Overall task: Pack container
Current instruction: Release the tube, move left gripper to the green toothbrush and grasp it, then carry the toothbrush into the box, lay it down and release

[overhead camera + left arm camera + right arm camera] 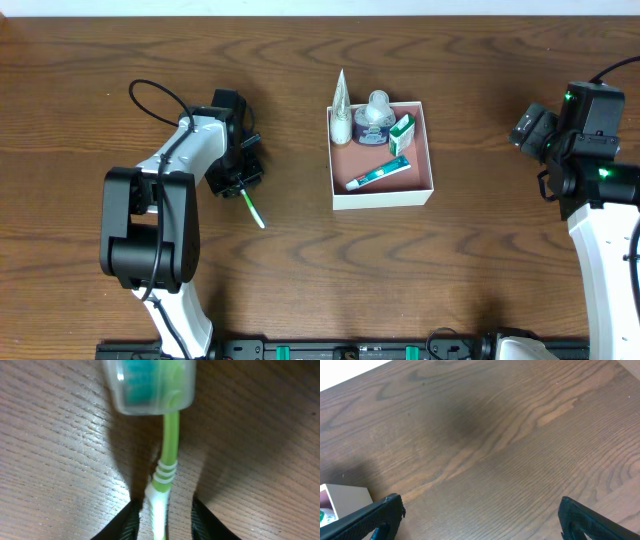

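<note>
Left gripper (238,182) straddles the green toothbrush (253,209) handle, jaws apart, not clenched. The box (383,196) sits at its 3 o'clock. Right gripper (480,510) hangs released, empty.

1. No word, brand, number or sign is legible in any of the three views.
2. A toothpaste tube (378,176), lying toward 6 o'clock inside the container (381,199), carries teal and red print along its white body. The lettering is too small to make out.
3. A small green-and-white carton (402,133), toward 1 o'clock in the container, shows printed faces, but no character on them resolves.
4. A round white jar (375,118) at 12 o'clock bears a bluish band, possibly a label, which is unreadable.
</note>
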